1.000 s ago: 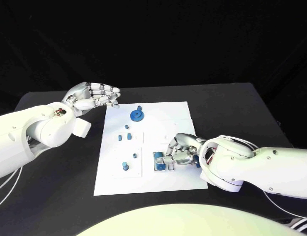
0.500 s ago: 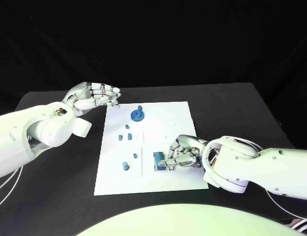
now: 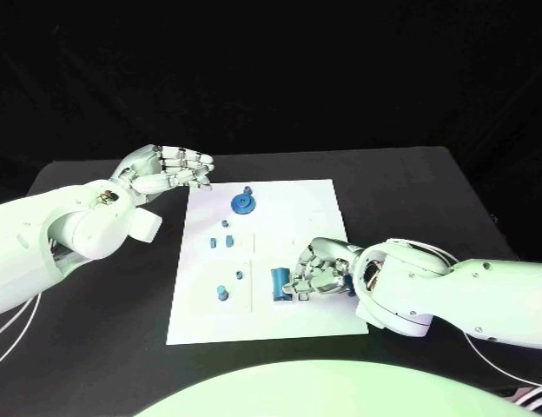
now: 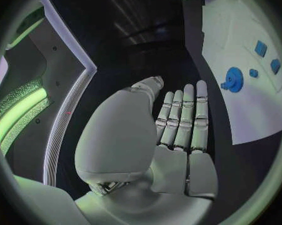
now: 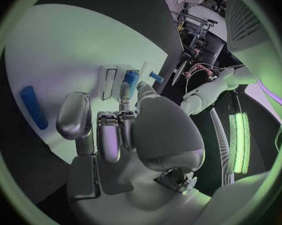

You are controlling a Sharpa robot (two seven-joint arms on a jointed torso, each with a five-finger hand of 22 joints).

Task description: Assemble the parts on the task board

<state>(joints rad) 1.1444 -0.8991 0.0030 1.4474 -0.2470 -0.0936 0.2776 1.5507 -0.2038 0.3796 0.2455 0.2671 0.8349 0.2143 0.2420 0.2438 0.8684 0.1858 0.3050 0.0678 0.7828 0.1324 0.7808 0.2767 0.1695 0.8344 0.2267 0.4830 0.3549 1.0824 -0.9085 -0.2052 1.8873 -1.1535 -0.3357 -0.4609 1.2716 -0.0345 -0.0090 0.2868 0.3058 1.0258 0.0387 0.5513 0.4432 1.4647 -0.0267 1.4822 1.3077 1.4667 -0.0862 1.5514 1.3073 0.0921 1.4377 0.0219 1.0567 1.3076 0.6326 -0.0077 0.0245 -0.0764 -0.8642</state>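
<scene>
The white task board (image 3: 299,326) lies in the middle of the black tabletop (image 3: 409,187), with a blue round part (image 3: 242,204) near its upper edge and smaller blue parts (image 3: 221,242) down its left half. Right of centre, the right hand (image 3: 318,273) curls over a blue part (image 3: 280,280) on the board; whether it grips that piece I cannot tell. At the upper left, the left hand (image 3: 165,169) hangs just off the board's corner, fingers curled in on nothing.

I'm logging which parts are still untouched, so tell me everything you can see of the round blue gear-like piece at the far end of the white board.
The round blue gear-like piece looks like matte plastic: a flat disc with a raised hub at its centre. It lies flat on the white task board near its far edge, with a much smaller blue piece just beyond it. Nothing touches it; the left hand hovers off the board's corner beside it.
</scene>
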